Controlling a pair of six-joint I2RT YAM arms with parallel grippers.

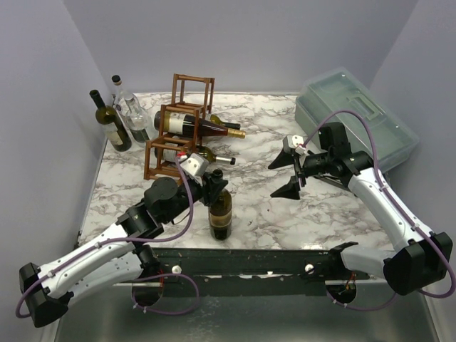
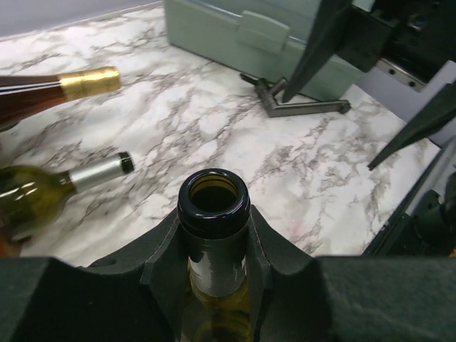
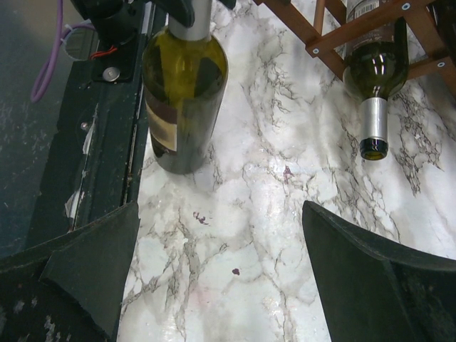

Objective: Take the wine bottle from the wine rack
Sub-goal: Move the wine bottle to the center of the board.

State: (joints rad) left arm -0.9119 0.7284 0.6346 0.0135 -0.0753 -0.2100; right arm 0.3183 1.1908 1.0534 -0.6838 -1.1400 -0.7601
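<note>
The reddish-brown wine rack (image 1: 171, 127) stands at the back left of the marble table. Three bottles lie in it, among them a gold-capped one (image 1: 203, 127) in the middle tier and a silver-capped green one (image 1: 214, 158) in the bottom tier, which also shows in the right wrist view (image 3: 373, 78). A green wine bottle (image 1: 220, 214) stands upright on the table near the front edge, off the rack. My left gripper (image 1: 217, 187) is shut on its neck (image 2: 214, 246). My right gripper (image 1: 288, 176) hangs open and empty above the table to the right.
Two upright bottles, one dark (image 1: 110, 122) and one clear (image 1: 132, 110), stand left of the rack. A grey-green plastic toolbox (image 1: 356, 117) sits at the back right. The black base rail (image 1: 249, 262) runs along the table's front edge.
</note>
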